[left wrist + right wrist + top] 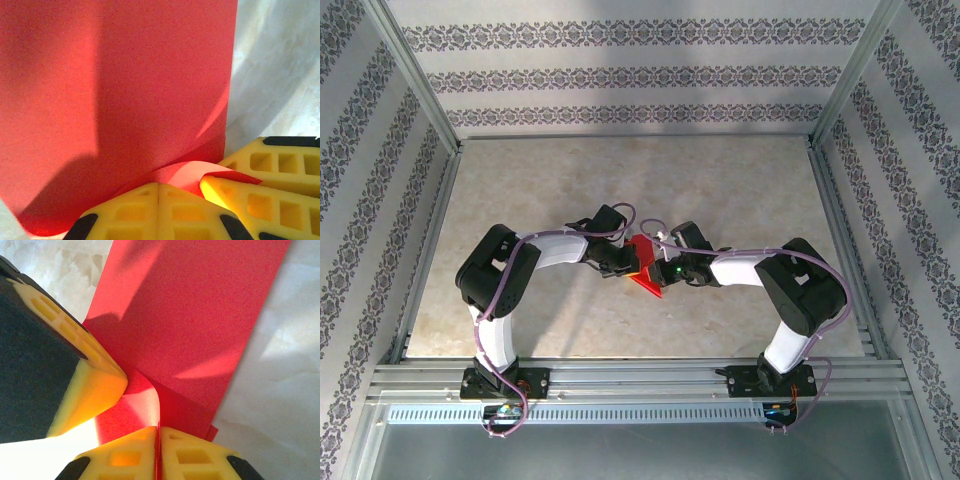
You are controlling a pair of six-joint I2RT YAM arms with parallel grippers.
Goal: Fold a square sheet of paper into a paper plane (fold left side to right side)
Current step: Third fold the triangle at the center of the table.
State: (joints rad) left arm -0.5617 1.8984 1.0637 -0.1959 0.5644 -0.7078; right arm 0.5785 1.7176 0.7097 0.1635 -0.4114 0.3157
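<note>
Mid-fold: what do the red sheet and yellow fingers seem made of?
Red sheet: thin matte paper, apparently; it curls softly and shows no gloss. Left end effector fingers: probably moulded plastic or rubber, smooth yellow with square recesses and black corners.

Pale marbled table, red sheet of paper near its middle

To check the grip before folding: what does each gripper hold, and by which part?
The right gripper is not yet closed on the red paper at its curled-over edge. The left gripper is at that curl; whether it holds paper cannot be told.
</note>
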